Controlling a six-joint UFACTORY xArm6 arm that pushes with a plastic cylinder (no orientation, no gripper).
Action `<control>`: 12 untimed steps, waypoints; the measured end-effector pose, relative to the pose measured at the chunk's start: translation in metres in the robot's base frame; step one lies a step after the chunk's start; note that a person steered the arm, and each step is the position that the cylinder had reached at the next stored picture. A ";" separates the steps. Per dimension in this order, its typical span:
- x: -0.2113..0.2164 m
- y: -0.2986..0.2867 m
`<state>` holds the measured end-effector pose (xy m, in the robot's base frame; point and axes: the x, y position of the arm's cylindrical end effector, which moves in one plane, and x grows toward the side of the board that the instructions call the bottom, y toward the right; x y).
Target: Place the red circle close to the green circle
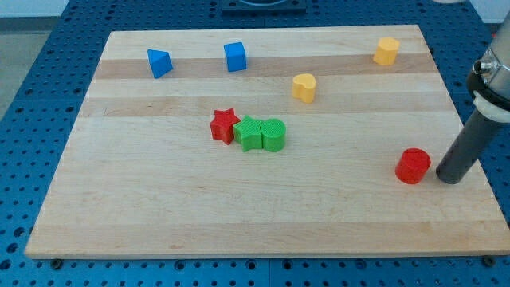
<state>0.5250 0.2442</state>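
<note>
The red circle (413,166) stands near the board's right edge, low in the view. The green circle (273,135) stands at the board's middle, touching a green star (249,133) on its left. My tip (451,178) is just right of the red circle, a small gap away, on its far side from the green circle.
A red star (225,125) touches the green star's left side. A blue triangle (159,62) and a blue cube (235,57) stand at the view's top left. A yellow heart (304,87) and a yellow block (386,51) stand at the upper right. The wooden board (159,207) lies on a blue perforated table.
</note>
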 end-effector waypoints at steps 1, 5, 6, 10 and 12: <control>0.000 -0.004; -0.013 -0.113; -0.019 -0.135; -0.043 -0.137; -0.043 -0.155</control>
<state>0.4818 0.0895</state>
